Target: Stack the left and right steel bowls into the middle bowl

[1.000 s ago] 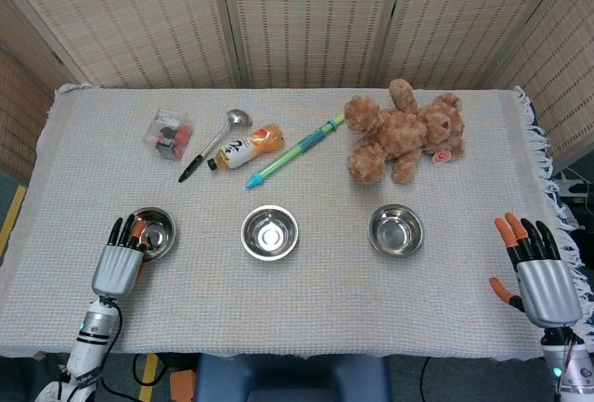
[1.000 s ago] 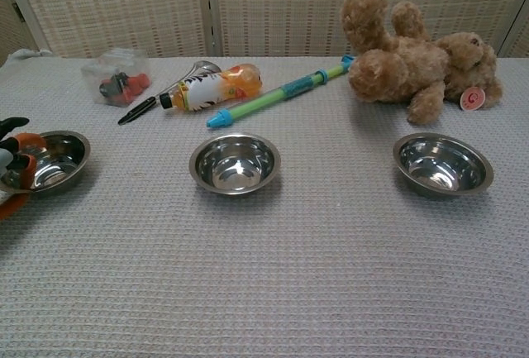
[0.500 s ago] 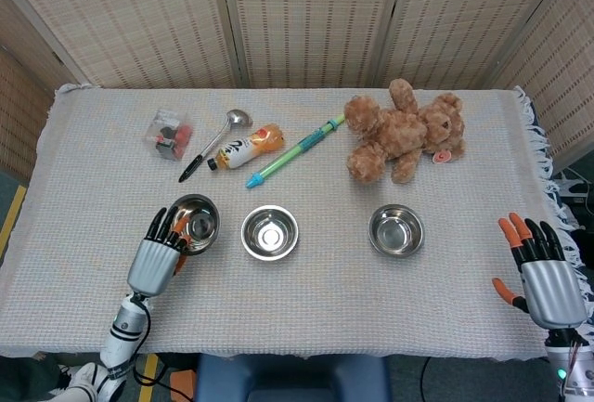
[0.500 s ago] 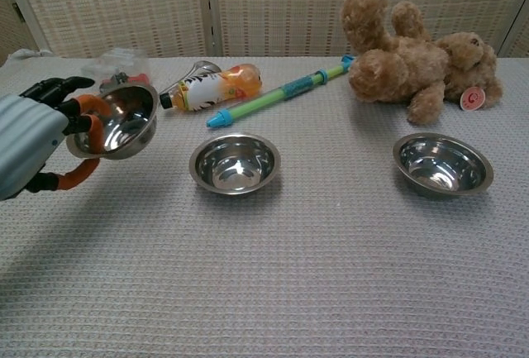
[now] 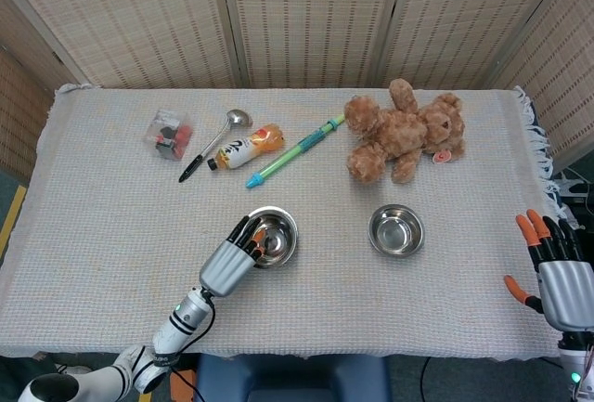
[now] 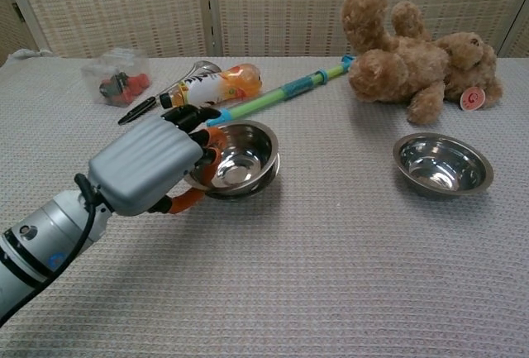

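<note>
left steel bowl (image 6: 240,155) is gripped at its rim by the left hand (image 6: 153,164), over the middle bowl position at worktop (image 5: 111,226) centre. right steel bowl (image 5: 396,230) rests apart. right hand (image 5: 560,277) is released, fingers spread.

Head view high, looking down; chest view low, nearer; both share table (image 5: 74,235).

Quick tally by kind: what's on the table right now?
Steel bowls: 3 visible, the held bowl in the left hand at the middle, the middle bowl beneath it and the right bowl
Teddy bear: 1
Ladle: 1
Bottle: 1
Green-blue tube toy: 1
Clear packet: 1
Total: 8
</note>
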`<state>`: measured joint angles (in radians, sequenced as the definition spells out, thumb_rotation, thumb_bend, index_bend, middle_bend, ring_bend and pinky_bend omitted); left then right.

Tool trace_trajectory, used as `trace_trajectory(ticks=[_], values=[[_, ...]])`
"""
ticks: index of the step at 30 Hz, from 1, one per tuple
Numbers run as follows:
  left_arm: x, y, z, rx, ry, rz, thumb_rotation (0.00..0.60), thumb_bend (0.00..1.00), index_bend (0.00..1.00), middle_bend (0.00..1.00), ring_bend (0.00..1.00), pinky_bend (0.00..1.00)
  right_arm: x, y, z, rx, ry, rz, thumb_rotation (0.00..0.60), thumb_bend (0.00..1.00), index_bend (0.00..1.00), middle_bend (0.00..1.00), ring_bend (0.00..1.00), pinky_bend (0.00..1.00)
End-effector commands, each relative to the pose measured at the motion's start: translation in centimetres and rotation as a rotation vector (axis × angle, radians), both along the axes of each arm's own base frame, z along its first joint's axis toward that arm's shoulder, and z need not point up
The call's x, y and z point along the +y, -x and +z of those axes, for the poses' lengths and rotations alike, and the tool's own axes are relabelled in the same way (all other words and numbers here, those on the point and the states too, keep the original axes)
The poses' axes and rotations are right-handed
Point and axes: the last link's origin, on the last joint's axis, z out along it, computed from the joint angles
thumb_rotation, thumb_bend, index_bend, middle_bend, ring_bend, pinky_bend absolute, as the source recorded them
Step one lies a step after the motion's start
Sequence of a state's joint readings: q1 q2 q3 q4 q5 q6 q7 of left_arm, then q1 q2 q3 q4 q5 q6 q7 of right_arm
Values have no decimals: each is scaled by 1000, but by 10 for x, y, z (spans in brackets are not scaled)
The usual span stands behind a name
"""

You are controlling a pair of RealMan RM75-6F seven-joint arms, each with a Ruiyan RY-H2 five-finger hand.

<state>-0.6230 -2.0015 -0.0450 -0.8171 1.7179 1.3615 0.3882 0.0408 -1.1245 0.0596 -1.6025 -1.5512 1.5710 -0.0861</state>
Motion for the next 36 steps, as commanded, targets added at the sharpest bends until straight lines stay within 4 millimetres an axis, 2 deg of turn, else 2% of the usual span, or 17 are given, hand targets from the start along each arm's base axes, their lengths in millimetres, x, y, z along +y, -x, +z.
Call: trace_trajectory(ticks=[1,3,5,7,10,14,18,22,28,33,36], values=[[6,-2,-3,17,-7,25,600,416,574,218,64,161,1,0,1,-2,4,0,600,123,0,0,0,0],[7,-1,-2,20,-14,32,600,417,469,209,55,161,1,1,1,-2,4,-1,600,123,0,0,0,0],[8,1,-1,28,-15,43,600,418,314,189,41,157,0,1,1,0,0,-1,600,123,0,0,0,0],[7,1,2,28,-14,50,600,418,94,151,16,152,0,0,-1,3,-6,1,600,123,0,0,0,0],[5,0,3,23,-10,53,600,419,16,124,5,149,0,0,-2,5,-9,2,600,123,0,0,0,0],[-1,-1,13,11,-11,47,600,420,0,76,0,138,-1,-1,-7,15,-36,7,600,123,0,0,0,0],[-23,24,47,10,-8,111,600,420,0,63,0,129,-6,-4,-36,48,-182,21,600,123,0,0,0,0],[-38,63,87,1,-50,242,600,421,0,61,0,126,-22,-14,-70,97,-287,81,600,124,17,0,0,0],[-50,104,123,-39,-100,375,600,420,0,61,0,123,-54,-29,-121,196,-358,142,600,126,184,0,0,0],[-52,118,137,-28,-134,393,600,421,0,61,0,121,-74,-37,-152,242,-351,185,600,157,327,0,0,0],[-53,121,142,-32,-136,397,600,419,0,61,0,120,-84,-37,-165,260,-354,172,600,194,360,0,0,0]])
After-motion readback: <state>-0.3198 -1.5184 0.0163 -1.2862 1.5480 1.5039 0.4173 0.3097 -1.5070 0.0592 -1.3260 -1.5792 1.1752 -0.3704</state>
